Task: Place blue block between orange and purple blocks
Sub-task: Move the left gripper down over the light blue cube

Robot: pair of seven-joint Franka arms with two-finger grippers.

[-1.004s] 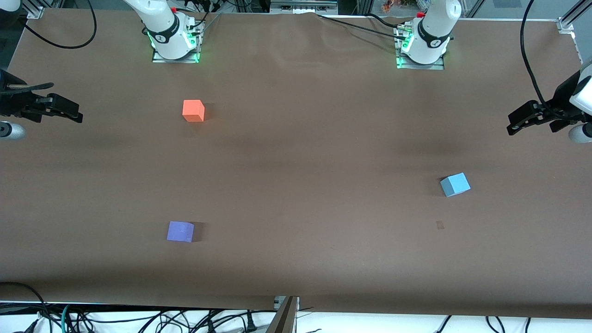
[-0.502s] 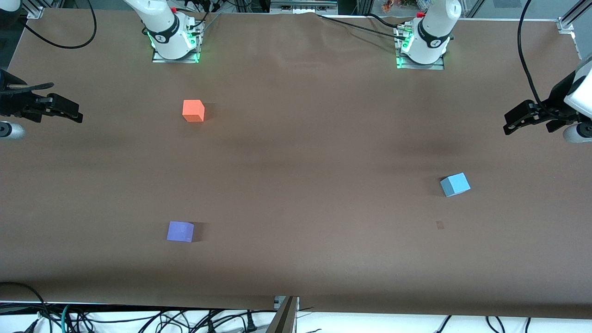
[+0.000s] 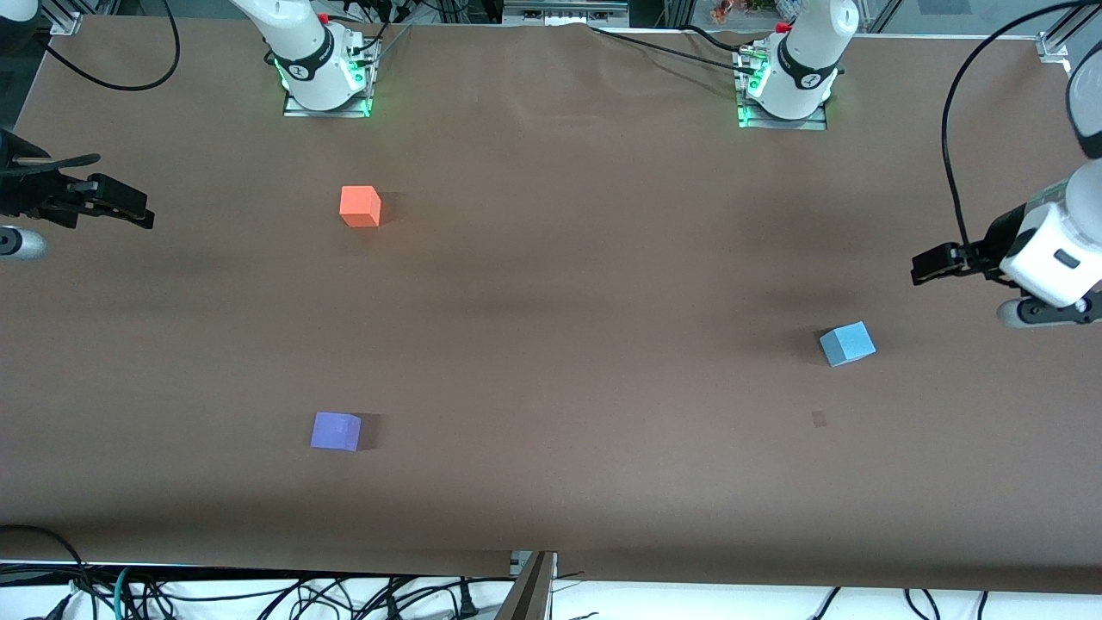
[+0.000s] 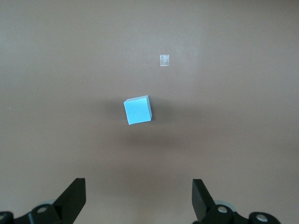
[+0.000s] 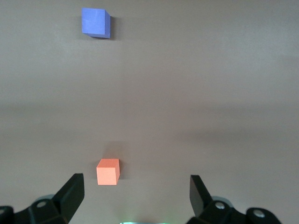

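Observation:
The sky-blue block (image 3: 847,344) lies on the brown table toward the left arm's end. The orange block (image 3: 360,206) lies near the right arm's base, and the purple block (image 3: 336,430) lies nearer the front camera, in line with it. My left gripper (image 3: 928,265) hangs open and empty over the table, out toward the table's end from the blue block. The left wrist view shows the blue block (image 4: 138,110) ahead of the open gripper (image 4: 138,198). My right gripper (image 3: 136,211) waits open at the table's other end. Its wrist view shows the orange block (image 5: 108,171) and the purple block (image 5: 96,22).
A small tape mark (image 3: 819,419) lies on the table a little nearer the front camera than the blue block, also in the left wrist view (image 4: 164,60). The arm bases (image 3: 325,82) (image 3: 788,90) stand along the table's top edge. Cables hang at the front edge (image 3: 258,594).
My left arm has swung in from the table's end, and its gripper has come closer to the blue block. The right arm and the three blocks have not moved.

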